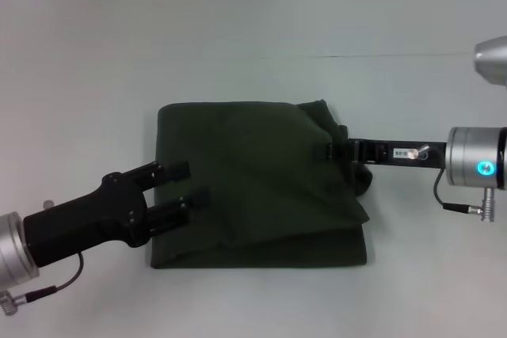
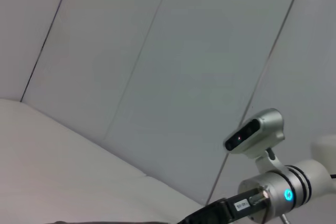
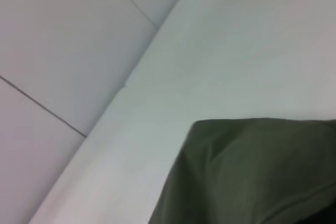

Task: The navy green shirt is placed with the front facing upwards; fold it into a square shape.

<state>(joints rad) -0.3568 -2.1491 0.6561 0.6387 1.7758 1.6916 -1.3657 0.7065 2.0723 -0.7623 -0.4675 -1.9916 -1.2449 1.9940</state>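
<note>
The navy green shirt (image 1: 261, 184) lies folded into a rough rectangle in the middle of the white table, plain side up, with no lettering showing. My left gripper (image 1: 195, 183) hovers open over the shirt's left edge, one finger on each side of a bare strip of cloth. My right gripper (image 1: 323, 150) reaches in from the right and is shut on a raised, bunched fold at the shirt's upper right corner. In the right wrist view a lifted stretch of the shirt (image 3: 252, 171) fills the lower part. The left wrist view shows the right gripper (image 2: 210, 214) from afar.
The white table (image 1: 253, 29) runs around the shirt on all sides. A thin seam line (image 1: 380, 56) crosses its far part. A grey camera head (image 2: 254, 132) is mounted on the right arm's wrist, before a panelled wall (image 2: 157, 51).
</note>
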